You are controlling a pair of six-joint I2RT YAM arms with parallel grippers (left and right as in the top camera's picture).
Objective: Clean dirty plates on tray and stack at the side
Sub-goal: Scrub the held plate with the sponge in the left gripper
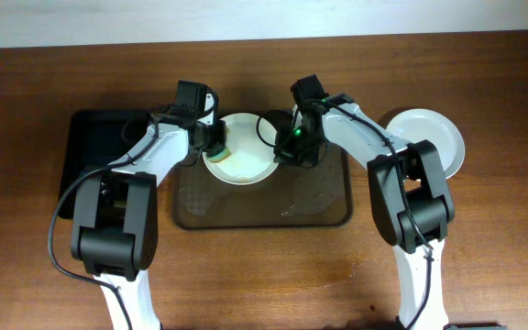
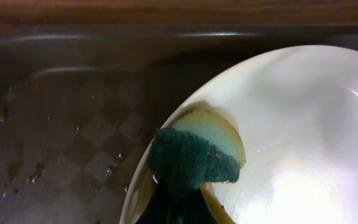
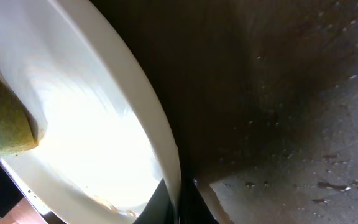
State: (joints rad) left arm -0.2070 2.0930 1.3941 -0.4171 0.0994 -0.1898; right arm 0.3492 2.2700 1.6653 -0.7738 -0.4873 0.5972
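Plate (image 1: 246, 158) over tray (image 1: 324, 200): R jaws pinch its rim, L jaws clamp sponge (image 2: 194, 158) on it.

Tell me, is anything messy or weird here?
Yes. The tray has wet splashes on its floor. The plate sits tilted, its rim pinched by the right gripper, while the left gripper presses a sponge on it.

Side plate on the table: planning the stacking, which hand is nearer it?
Right. The right hand grips the rim of the scrubbed plate nearest the side plate; the left hand, holding the sponge, is at its far rim.
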